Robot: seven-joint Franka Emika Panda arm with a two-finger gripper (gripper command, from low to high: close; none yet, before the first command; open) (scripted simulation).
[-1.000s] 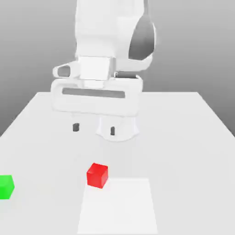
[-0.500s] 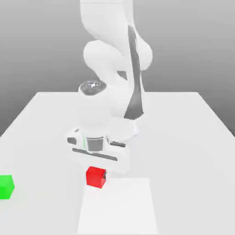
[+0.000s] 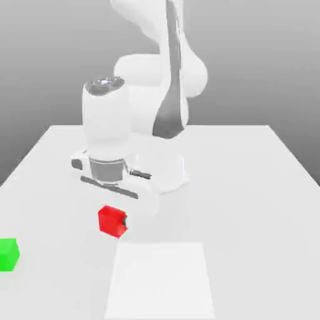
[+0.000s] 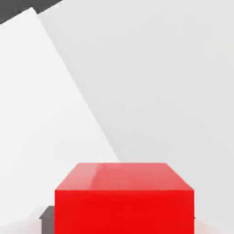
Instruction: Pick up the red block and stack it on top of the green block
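The red block [image 3: 110,220] sits between the fingers of my gripper [image 3: 113,222], which is shut on it just above the white table [image 3: 250,187]. One dark fingertip [image 3: 125,221] shows on the block's side towards the exterior view's right. In the hand view the red block [image 4: 123,201] is close up, with a dark finger [image 4: 47,214] at its edge. The green block [image 3: 7,254] rests on the table at the exterior view's far left, apart from the red block and nearer the front.
A brighter white rectangular patch [image 3: 159,281] lies on the table near the front edge, to the exterior view's right of the held block. The arm's white base [image 3: 162,169] stands behind the gripper.
The gripper came down from its raised, open pose and shut on the red block. It has since carried the block up and towards the exterior view's left.
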